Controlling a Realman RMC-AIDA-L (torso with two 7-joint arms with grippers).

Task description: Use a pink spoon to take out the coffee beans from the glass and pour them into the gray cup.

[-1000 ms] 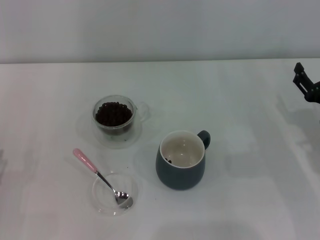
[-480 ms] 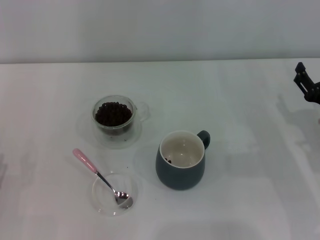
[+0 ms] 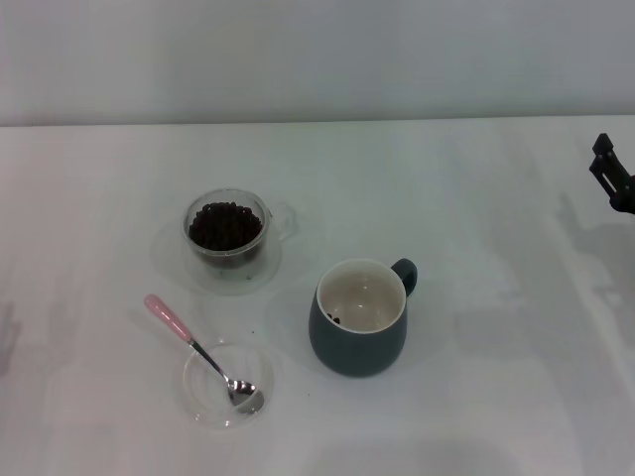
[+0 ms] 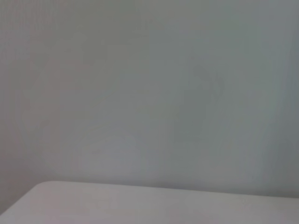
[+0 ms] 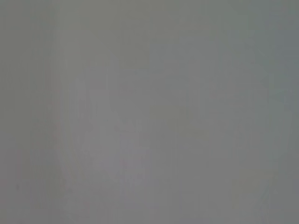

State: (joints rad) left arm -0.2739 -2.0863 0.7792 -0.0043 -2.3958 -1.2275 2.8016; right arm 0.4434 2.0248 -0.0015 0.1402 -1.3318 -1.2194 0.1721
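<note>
Desk (image 3: 496, 397) white, carrying all items. Right pincer (image 3: 613, 180) at far right edge of desk, dark, only partly in view, touching nothing; whether fingers parted or closed, cannot tell. Left pincer out of sight. Slim pale pink-handled metal spoon (image 3: 201, 350) lies with bowl in shallow clear round dish (image 3: 228, 384), handle resting over rim. Small clear glass (image 3: 227, 232) on clear saucer holds dark coffee beans (image 3: 225, 225). Squat dark gray cup (image 3: 361, 316) near dish, few beans inside.
</note>
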